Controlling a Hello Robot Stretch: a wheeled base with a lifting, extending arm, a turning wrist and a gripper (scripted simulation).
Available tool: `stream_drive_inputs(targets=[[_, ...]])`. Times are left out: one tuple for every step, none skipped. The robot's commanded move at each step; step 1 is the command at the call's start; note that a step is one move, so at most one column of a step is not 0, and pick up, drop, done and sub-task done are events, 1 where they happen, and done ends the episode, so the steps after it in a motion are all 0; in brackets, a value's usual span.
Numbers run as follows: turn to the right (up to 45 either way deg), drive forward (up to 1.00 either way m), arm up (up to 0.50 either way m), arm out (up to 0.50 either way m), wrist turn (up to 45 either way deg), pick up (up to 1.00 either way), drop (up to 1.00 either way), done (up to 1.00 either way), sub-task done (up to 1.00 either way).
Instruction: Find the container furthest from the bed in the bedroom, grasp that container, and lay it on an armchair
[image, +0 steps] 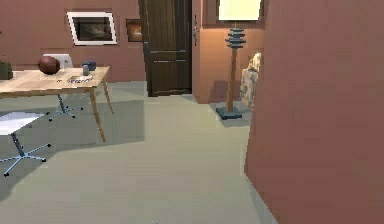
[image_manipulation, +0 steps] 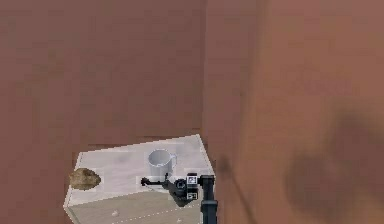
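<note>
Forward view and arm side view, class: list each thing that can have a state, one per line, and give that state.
Door, shut.
Floor lamp, upright; its shade looks bright, perhaps lit.
White cup, upright on the dresser top.
Dresser, drawers look pushed in.
Gripper, at the cup's near side; cannot tell whether it holds anything.

A pale dresser (image_manipulation: 118, 165) stands against a reddish wall; on its top a white mug (image_manipulation: 160, 159) stands upright; a brown lumpy thing (image_manipulation: 84, 179) lies well apart from the mug, toward the arm side view's left, at the top's edge; a wooden desk (image: 35, 84) carries a brown ball (image: 49, 65) and a few small objects (image: 86, 72).
</note>
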Motion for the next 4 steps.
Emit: stream_drive_inputs(targets=[[0.0,0.00,0.00,0.00,0.0,1.00,0.00,0.00,0.00],[0.0,0.00,0.10,0.00,0.0,0.00,0.00,0.00,0.00],[0.0,0.00,0.30,0.00,0.0,0.00,0.00,0.00,0.00],[0.0,0.00,0.00,0.00,-45.0,0.00,0.00,0.00,0.00]])
